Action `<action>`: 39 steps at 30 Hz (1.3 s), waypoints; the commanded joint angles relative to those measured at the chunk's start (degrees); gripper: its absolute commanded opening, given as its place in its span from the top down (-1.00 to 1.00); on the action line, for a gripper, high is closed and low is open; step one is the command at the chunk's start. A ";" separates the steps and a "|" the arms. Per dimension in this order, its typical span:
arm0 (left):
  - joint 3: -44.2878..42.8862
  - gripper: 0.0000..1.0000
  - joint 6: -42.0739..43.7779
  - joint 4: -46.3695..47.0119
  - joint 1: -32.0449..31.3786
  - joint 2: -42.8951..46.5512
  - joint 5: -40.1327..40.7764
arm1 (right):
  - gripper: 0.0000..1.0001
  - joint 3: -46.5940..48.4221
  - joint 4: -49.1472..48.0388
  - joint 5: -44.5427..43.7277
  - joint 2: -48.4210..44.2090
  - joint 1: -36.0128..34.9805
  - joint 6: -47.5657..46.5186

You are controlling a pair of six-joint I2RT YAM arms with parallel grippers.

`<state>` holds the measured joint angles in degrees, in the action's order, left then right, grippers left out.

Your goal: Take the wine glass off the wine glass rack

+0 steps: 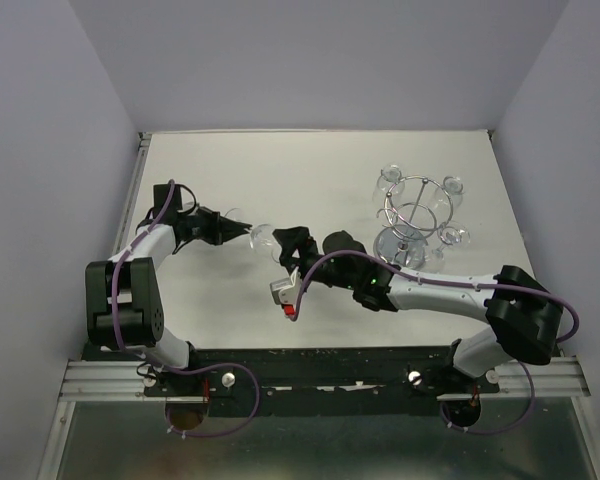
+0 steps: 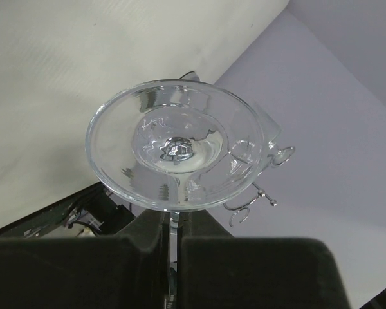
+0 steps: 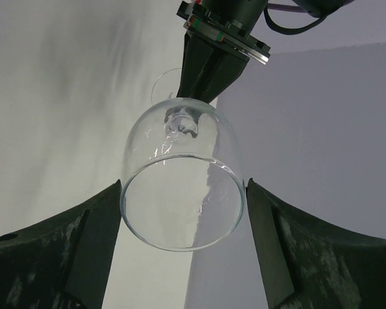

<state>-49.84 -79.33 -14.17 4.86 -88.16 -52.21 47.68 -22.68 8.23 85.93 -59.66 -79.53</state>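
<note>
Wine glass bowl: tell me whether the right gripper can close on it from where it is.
Probably yes. The right gripper stands open with a finger on each side of the wine glass bowl and nothing between. The left gripper is shut on the stem.

White table (image 1: 280,170) spreads beneath and beyond the right gripper (image 1: 272,242). Three spare glasses (image 1: 453,187) hang well to its right. Lavender walls (image 1: 310,60) beyond. Metal rail (image 1: 90,378) behind it.

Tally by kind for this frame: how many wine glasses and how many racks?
Wine glasses: 4 (one held wine glass, three hanging glasses, as far as the top view shows)
Wine glass rack: 1
Total: 5
</note>
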 commanded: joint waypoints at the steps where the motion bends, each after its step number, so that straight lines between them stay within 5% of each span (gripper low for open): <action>1: -1.13 1.00 -1.88 -3.31 -0.03 1.94 -0.36 | -0.67 0.04 -3.25 2.67 0.82 -0.46 -1.77; 16: -0.34 1.00 0.31 -5.16 -0.29 3.79 0.79 | -0.53 1.36 -6.77 1.88 3.46 -0.55 -2.21; 20: -0.69 0.05 1.28 -5.07 -0.12 3.61 1.75 | -0.32 2.76 -4.84 0.56 1.88 -0.37 -1.42; 23: -0.69 -0.28 1.63 -4.55 0.49 3.26 2.19 | -0.26 4.43 -2.64 -0.05 0.30 -0.20 0.07; 39: 3.53 -0.36 7.16 0.03 9.11 4.05 4.22 | -0.06 26.48 11.15 -7.88 -0.94 10.08 20.28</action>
<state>-47.68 -75.22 -13.34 12.19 -85.69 -49.54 68.73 -12.80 3.20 86.43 -52.97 -65.49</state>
